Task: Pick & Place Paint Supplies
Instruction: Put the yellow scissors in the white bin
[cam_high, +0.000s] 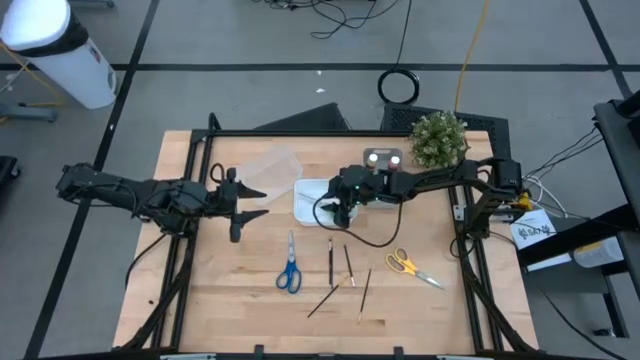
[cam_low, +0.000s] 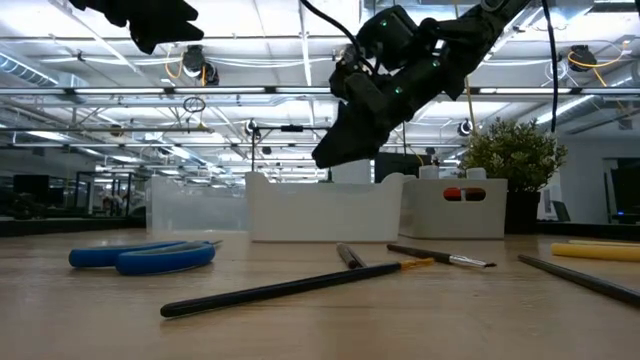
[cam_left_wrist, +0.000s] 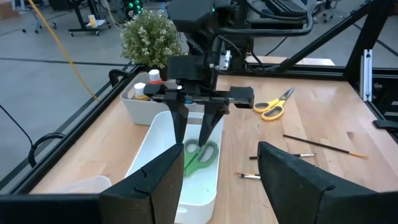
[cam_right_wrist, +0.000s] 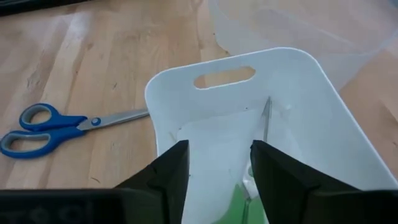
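My right gripper (cam_high: 340, 207) hangs open over the long white tray (cam_high: 305, 200), fingers pointing down. Green-handled scissors (cam_left_wrist: 200, 155) lie flat on the tray floor just below the fingertips, and their blade (cam_right_wrist: 266, 118) points toward the tray's handle slot. Whether the fingertips touch them, I cannot tell. My left gripper (cam_high: 245, 203) is open, in the air left of the tray and holding nothing. Blue scissors (cam_high: 289, 268), yellow-handled scissors (cam_high: 410, 267) and several thin brushes (cam_high: 331, 258) lie flat on the table. Paint pots (cam_left_wrist: 152, 78) sit in a small white bin (cam_high: 383, 160).
A clear plastic tray (cam_high: 270, 165) sits on the far left side of the white tray. A potted plant (cam_high: 438, 138) stands at the far right, beside the small bin. Dark frame posts line the table's left and right edges. Bare wood lies toward the near edge.
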